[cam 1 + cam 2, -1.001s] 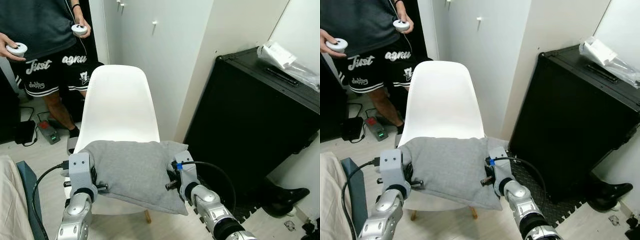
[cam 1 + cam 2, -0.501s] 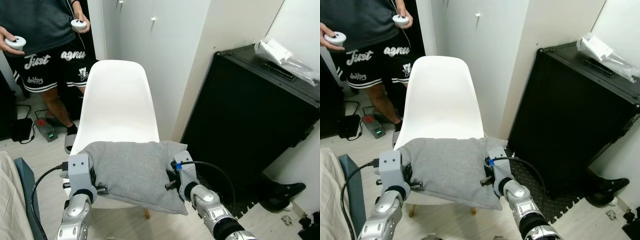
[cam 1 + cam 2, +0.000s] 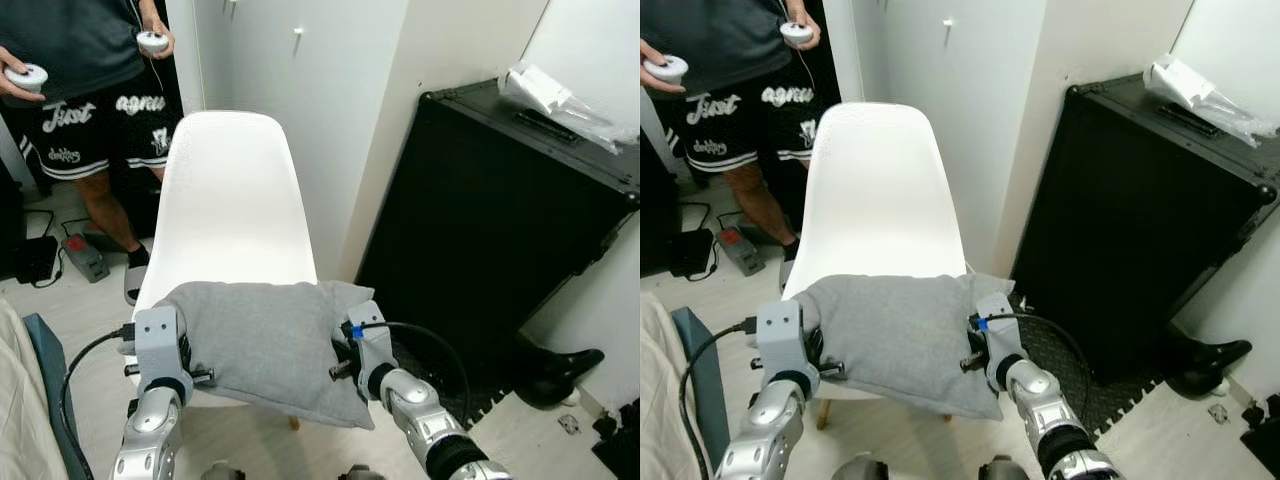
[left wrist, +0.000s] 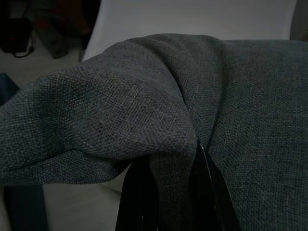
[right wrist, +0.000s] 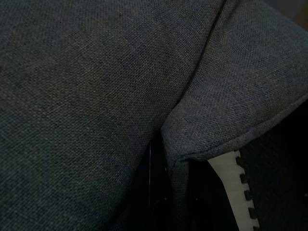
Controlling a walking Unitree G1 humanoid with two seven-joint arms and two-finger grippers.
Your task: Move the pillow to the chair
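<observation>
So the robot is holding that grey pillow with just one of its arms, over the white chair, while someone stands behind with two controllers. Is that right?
Not quite: both arms hold it. In the left eye view the left end effector grips one side of the grey pillow and the right end effector grips the other; each wrist view shows fabric pinched between black fingers. The rest holds: it is over the white chair, and a person stands behind with two controllers.

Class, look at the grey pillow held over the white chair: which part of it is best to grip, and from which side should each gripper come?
Grip the pillow at its two short side edges, the left gripper from the left and the right gripper from the right. It is wide, soft and floppy, so pinching a fold of cloth at each end keeps it level above the chair, as the jaws do now.
</observation>
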